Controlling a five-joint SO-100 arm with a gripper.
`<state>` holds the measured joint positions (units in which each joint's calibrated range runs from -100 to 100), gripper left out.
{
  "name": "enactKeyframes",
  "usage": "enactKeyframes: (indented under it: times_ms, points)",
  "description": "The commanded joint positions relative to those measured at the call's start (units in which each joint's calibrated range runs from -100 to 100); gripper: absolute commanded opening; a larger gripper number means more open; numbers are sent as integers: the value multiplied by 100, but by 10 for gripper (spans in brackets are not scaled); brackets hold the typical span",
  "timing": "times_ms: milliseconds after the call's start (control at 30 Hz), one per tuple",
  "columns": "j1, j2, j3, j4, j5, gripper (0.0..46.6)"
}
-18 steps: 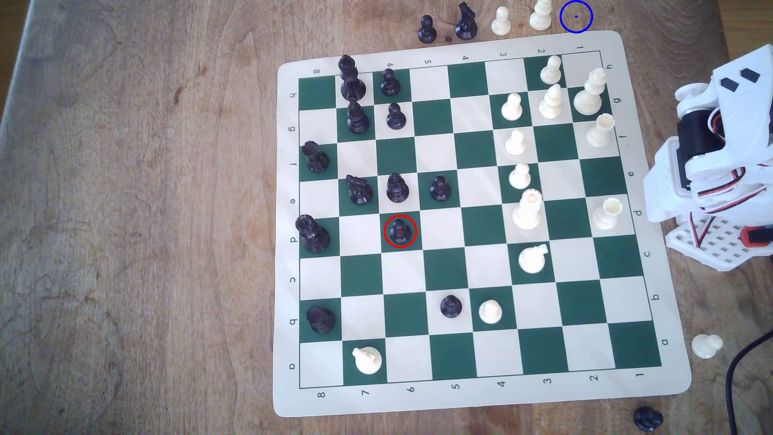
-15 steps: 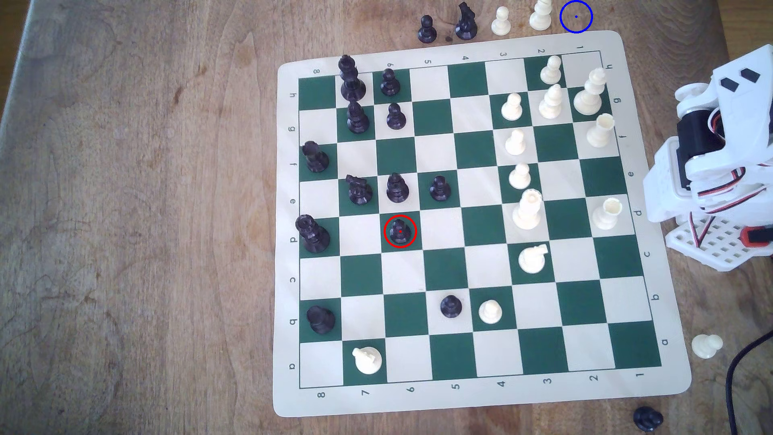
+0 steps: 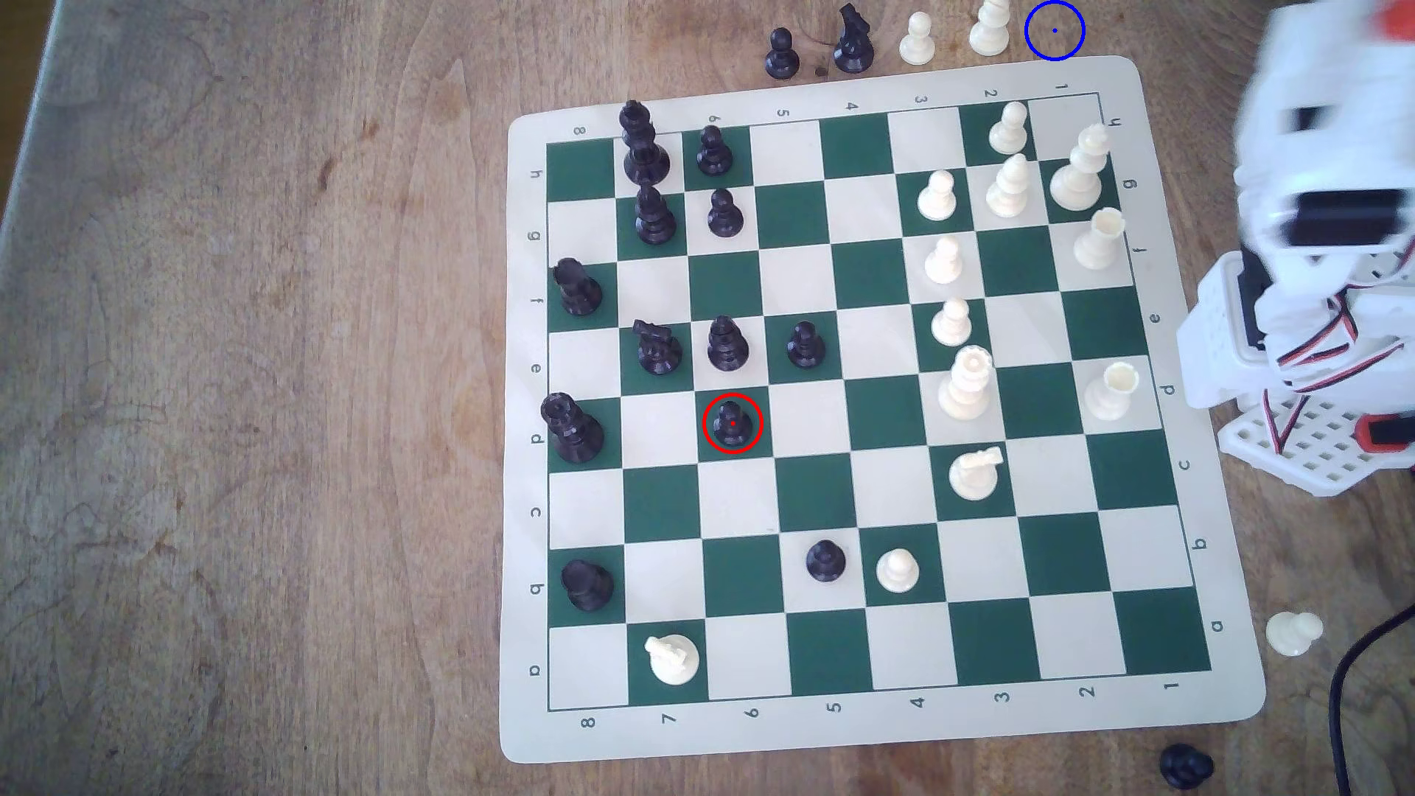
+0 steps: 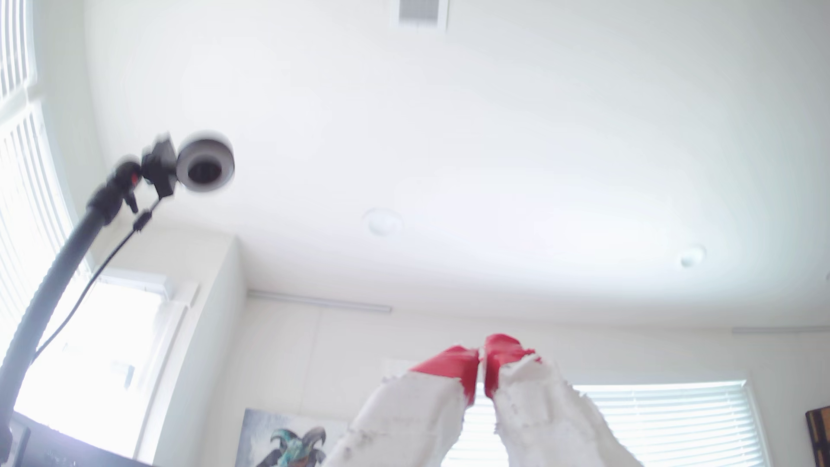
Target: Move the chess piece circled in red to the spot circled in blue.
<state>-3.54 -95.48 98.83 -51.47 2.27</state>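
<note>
Exterior view: we see the chess piece (image 3: 732,425) standing on a green square, just right of the frame's centre; the spot (image 3: 1054,30) is at the upper right, on the worktop (image 3: 230,383). Our hand (image 4: 480,354) has its red fingertips (image 4: 453,359) nearly together, holding nothing.

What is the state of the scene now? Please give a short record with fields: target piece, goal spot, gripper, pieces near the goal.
target piece: the black pawn ringed in red, upright on a green square of the chessboard, untouched
goal spot: the blue circle on bare wood, just beyond the board's far corner at the exterior view's right
gripper: the gripper has red fingertips nearly together, holds nothing, aimed at the ceiling
pieces near the goal: a white piece stands beside the circle, apart from it
</note>
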Motion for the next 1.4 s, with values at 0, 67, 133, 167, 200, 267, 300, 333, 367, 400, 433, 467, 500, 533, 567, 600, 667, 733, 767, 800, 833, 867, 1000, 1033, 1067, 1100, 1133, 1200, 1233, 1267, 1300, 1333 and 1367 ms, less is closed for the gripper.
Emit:
enactKeyframes:
  times_ms: [0, 67, 133, 167, 200, 267, 300, 333, 367, 400, 433, 467, 500, 533, 567, 600, 667, 733, 767, 800, 833, 867, 1000, 1033, 1067, 1100, 1133, 1200, 1233, 1267, 1300, 1333, 1367]
  points:
    - [14, -28, -463, 2011, -10, 2]
    - [-88, -28, -662, 2453, -20, 2]
    - [-104, -28, -853, 3018, -20, 2]
    - [-80, -28, -916, 3362, -15, 2]
    - [-64, -28, -961, 3706, -20, 2]
    - [-2, -28, -1170, 4779, -20, 2]
    - [29, -28, -1242, 5049, -20, 2]
    - [53, -20, -1324, 5336, -10, 2]
    - [100, 23, -1424, 5647, 0, 2]
    - [241, 116, -1587, 6261, -24, 2]
    - [280, 176, -1678, 6523, -29, 2]
    - [287, 312, -1805, 6785, -29, 2]
    - [287, 464, -1941, 7031, -29, 2]
    - [264, 702, -2104, 7269, 10, 2]
    - [248, 889, -2258, 7482, 98, 2]
    - [225, 1110, -2412, 7596, 361, 3]
    - [131, 1772, -2838, 7809, 332, 39]
    - [139, 2052, -2983, 7883, 352, 79]
    - [147, 2205, -3101, 7973, 357, 91]
    - [147, 2366, -3255, 8129, 357, 100]
    - [139, 2824, -3708, 8497, 322, 109]
    - [139, 3096, -3962, 8685, 298, 113]
    - [37, 4335, -4960, 9333, 103, 116]
    - [-2, 4531, -5059, 9406, 63, 114]
    - [-49, 4683, -5132, 9431, 10, 114]
    - [-72, 4845, -5213, 9455, -44, 114]
    - [-127, 5108, -5368, 9464, -117, 114]
    - [-166, 5362, -5540, 9455, -205, 115]
    - [-174, 5473, -5612, 9455, -244, 116]
    - [-174, 5761, -5848, 9554, -317, 120]
    - [-166, 5906, -5975, 9627, -352, 123]
    - [-158, 6067, -6102, 9693, -381, 128]
    - [-143, 6245, -6238, 9791, -386, 131]
